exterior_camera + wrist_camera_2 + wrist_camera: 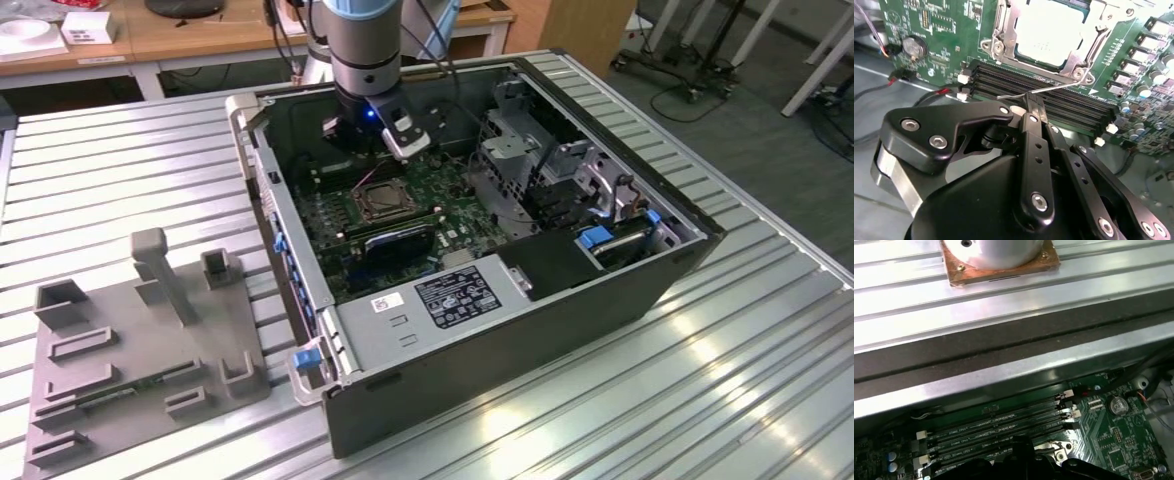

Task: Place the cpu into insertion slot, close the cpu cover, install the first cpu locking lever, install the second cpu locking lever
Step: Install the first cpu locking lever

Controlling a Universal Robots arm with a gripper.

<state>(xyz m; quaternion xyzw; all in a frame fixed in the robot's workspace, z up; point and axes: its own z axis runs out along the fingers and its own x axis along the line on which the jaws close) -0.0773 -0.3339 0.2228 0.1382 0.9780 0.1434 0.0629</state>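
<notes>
The pincer point(1034, 107) is closest in the second wrist view. Its two black fingers are pressed together. Its tip meets a thin wire lever point(1064, 86). I cannot tell if it pinches the wire or only pushes on it.

The lever is long and skinny. It runs sideways across the tip, along the black memory slots point(1004, 80). One end goes to the corner of the slot point(995, 47) and the other end sticks out free. The lever sits a little above the memory slots, so I think there is not much room under it.

Just past the lever is the square slot. The cpu point(1049, 30) lies flat inside it with its pale grey top showing. The metal cover point(1004, 25) looks shut around the cpu like a frame. So the chip is straight ahead of the pincer, close by.

All this sits on the green board point(939, 30). In the exterior view the pincer point(400, 145) reaches down into the open computer case point(534, 330). The case walls stand all around it. The case rests on the ribbed metal surface point(694, 400).
</notes>
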